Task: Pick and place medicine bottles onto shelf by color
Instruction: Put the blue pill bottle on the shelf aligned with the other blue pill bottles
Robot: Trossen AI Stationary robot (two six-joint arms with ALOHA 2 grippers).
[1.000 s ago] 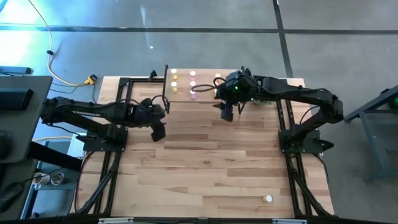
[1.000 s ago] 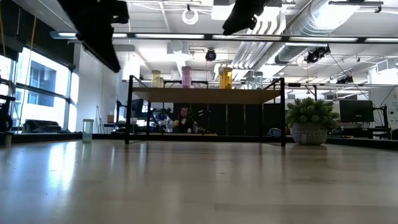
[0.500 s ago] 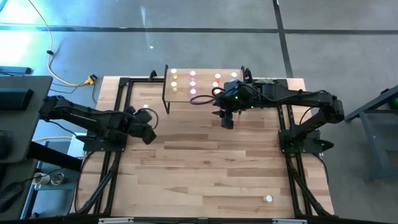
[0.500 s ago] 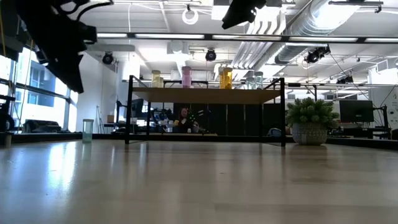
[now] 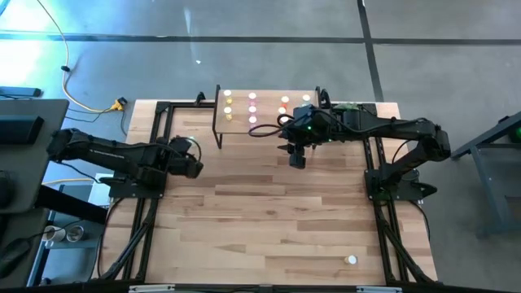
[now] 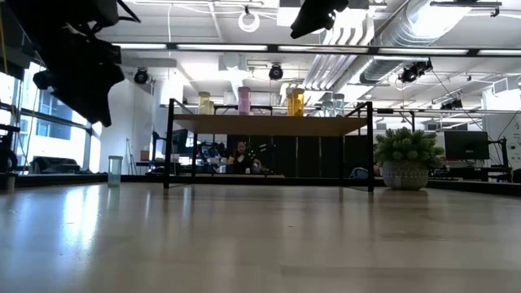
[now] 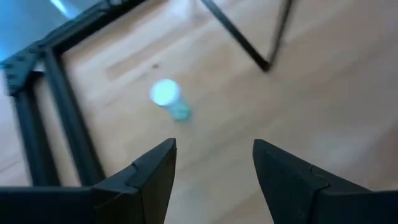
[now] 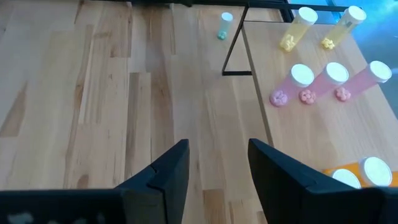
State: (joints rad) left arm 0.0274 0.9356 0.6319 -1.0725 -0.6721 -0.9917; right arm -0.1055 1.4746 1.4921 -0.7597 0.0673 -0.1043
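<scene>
The shelf (image 5: pixel 264 110) stands at the table's far edge. Yellow (image 8: pixel 297 28), pink (image 8: pixel 317 82) and orange (image 8: pixel 364 171) medicine bottles stand on its board. A green bottle with a white cap (image 7: pixel 169 101) stands upright on the table left of the shelf (image 6: pixel 115 169). My left gripper (image 7: pixel 214 155) hovers open short of it, tipped down, at the table's left (image 5: pixel 195 165). My right gripper (image 8: pixel 214 168) hangs open and empty above the table, just near of the shelf (image 5: pixel 297 159).
One more white-capped bottle (image 5: pixel 351 260) stands near the table's near right corner. A potted green plant (image 6: pixel 407 159) sits right of the shelf. Black frame rails (image 5: pixel 159 114) run along the table's left and right sides. Bare wood lies across the middle.
My left gripper has drawn back toward the table's left edge and sunk, rolling about its own line and tipping further down. My right gripper has shifted slightly from the shelf's front edge toward the near side, then kept still. No bottle has moved.
</scene>
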